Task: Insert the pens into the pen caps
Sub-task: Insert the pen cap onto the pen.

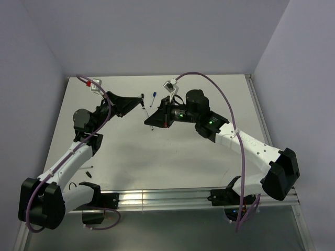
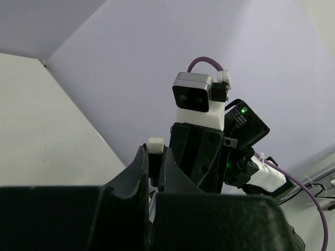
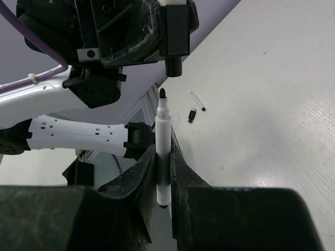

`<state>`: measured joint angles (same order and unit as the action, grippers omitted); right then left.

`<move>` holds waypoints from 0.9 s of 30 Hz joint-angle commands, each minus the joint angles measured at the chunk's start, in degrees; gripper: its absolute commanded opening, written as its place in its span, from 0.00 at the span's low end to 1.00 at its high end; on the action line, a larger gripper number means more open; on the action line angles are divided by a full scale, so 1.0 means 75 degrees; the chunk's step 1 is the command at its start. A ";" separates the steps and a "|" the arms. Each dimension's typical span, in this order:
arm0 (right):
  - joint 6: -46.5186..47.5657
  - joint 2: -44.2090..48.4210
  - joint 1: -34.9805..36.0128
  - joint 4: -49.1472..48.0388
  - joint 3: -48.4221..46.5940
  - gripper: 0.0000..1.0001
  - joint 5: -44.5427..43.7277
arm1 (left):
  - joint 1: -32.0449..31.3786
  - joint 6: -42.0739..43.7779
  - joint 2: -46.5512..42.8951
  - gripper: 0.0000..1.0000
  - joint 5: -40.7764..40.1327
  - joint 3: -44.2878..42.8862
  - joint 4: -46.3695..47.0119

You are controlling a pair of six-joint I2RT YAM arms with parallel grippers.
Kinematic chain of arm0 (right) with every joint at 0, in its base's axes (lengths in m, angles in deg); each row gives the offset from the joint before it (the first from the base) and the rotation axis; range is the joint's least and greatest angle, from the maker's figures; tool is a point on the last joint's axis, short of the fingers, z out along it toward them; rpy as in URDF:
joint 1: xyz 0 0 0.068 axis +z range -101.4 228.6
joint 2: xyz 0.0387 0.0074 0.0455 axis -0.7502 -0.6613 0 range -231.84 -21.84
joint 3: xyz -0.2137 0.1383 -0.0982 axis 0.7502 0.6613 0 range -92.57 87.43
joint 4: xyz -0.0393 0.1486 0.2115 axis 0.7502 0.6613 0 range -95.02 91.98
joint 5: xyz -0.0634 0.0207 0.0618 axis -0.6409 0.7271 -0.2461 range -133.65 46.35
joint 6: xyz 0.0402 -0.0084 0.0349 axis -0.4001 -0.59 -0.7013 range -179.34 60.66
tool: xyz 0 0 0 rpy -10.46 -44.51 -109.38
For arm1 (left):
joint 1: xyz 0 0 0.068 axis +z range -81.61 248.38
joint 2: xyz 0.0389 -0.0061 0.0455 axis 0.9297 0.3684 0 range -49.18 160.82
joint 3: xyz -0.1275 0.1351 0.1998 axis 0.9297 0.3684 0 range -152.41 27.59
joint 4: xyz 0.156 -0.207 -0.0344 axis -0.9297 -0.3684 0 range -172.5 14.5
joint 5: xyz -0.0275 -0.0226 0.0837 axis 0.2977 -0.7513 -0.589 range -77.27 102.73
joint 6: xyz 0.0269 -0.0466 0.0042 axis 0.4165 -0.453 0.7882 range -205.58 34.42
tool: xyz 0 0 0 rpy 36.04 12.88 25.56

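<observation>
The pen (image 3: 162, 125) stands upright mid-frame, clenched in the right gripper (image 3: 163, 159), its dark tip just below-left of the black cap (image 3: 175, 55), not touching. The left gripper (image 2: 155, 162) pinches that cap at the frame's top.

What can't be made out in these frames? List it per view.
- Left wrist: the fingers of the left gripper hide the pen cap; only a white end pokes out.
- Right wrist: the top edge cuts off the cap's upper end, and the right gripper hides part of the pen.
- Top external: the blue-ended pen is too small to tell cap from bare tip.
</observation>
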<state>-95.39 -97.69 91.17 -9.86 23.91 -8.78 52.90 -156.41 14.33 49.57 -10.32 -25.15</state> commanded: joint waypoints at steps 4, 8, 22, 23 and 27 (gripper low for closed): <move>0.0237 0.0001 0.0055 -0.0034 -0.0483 0.00 -0.0185 | -0.0138 -0.0049 -0.0042 0.00 0.0232 -0.0031 0.0611; 0.0260 -0.0034 0.0067 0.0024 -0.0530 0.00 -0.0208 | -0.0174 -0.0049 -0.0030 0.00 0.0221 -0.0008 0.0588; 0.0260 -0.0046 0.0043 0.0095 -0.0565 0.00 -0.0243 | -0.0197 -0.0025 -0.0042 0.00 0.0291 -0.0031 0.0635; 0.0283 -0.0046 0.0055 0.0130 -0.0588 0.00 -0.0267 | -0.0209 -0.0013 -0.0042 0.00 0.0303 -0.0031 0.0635; 0.0330 0.0001 0.0055 0.0188 -0.0600 0.00 -0.0360 | -0.0255 0.0010 -0.0030 0.00 0.0315 -0.0031 0.0623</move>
<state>-94.10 -98.04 91.21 -8.01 22.81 -10.14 51.54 -156.75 14.42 50.45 -10.30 -23.86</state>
